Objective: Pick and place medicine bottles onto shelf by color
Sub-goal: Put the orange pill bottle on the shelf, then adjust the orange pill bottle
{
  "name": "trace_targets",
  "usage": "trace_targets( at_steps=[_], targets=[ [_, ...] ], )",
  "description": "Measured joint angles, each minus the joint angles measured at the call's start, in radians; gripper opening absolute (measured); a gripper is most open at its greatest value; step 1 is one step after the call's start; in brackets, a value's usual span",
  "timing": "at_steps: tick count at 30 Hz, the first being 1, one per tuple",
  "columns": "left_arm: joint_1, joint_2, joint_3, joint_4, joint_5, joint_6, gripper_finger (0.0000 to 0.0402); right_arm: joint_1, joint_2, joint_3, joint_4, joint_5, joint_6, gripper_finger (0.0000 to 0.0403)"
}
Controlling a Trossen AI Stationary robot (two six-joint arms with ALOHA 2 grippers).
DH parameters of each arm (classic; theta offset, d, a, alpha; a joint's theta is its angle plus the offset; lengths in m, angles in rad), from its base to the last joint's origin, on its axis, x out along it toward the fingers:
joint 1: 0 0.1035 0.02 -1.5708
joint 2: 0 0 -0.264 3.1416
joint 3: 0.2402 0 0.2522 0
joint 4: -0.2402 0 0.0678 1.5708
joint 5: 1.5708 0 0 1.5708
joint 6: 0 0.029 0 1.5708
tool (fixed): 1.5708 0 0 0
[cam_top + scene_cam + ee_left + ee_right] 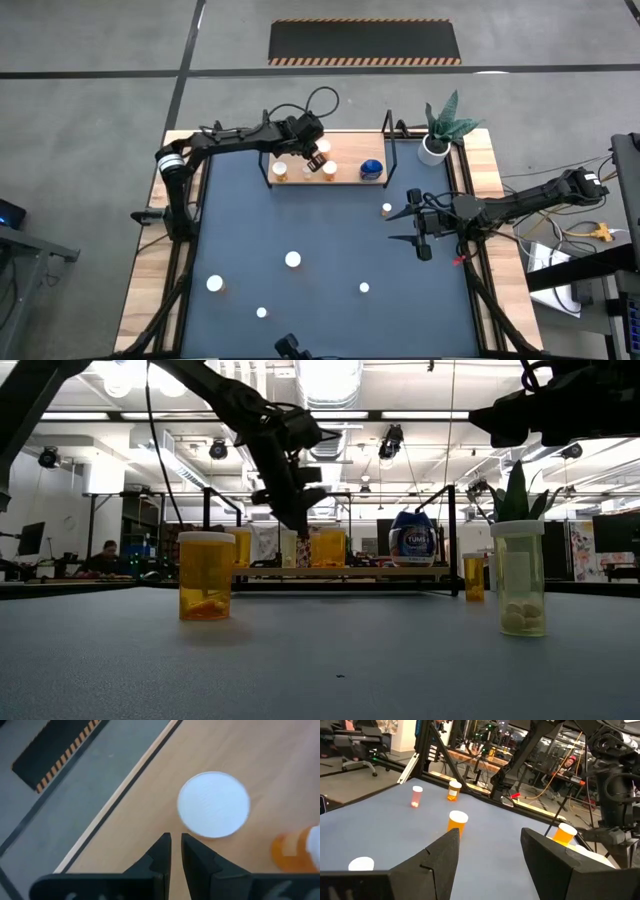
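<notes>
We note the left gripper [312, 150] clenched and empty over the shelf [345, 168], beside the standing orange bottles [304, 170]. The right gripper [417, 227] hangs spread, empty. The nearest loose bottle [387, 209] stands upright just beside it, toward the shelf; the right arm is closer.

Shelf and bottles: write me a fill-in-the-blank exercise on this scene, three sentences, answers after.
1. The Tums bottle stands on the shelf and is ____.
2. The left end effector hovers over the shelf with its fingers ____.
3. The right end effector is over the dark mat with its fingers ____.

Missing words: blue; shut; open
</notes>
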Motion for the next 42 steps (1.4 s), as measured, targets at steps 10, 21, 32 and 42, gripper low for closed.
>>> trace_targets(
  at_steps=[10,21,32,42],
  targets=[
    [0.0,0.0,0.0,0.034,0.029,0.0,0.0026,0.0,0.0,0.0,-0.001,0.012,0.0,0.0203],
    [-0.002,0.0,0.001,0.04,0.031,-0.003,0.0026,0.0,0.0,0.0,-0.001,0.012,0.0,0.0203],
    [-0.086,-0.076,0.022,0.041,0.031,-0.003,0.0026,0.0,0.0,0.0,-0.002,0.012,-0.001,0.0203],
    [-0.245,-0.125,-0.006,0.061,0.031,0.0,0.0026,0.0,0.0,0.0,0.002,0.013,0.008,0.0203]
  ],
)
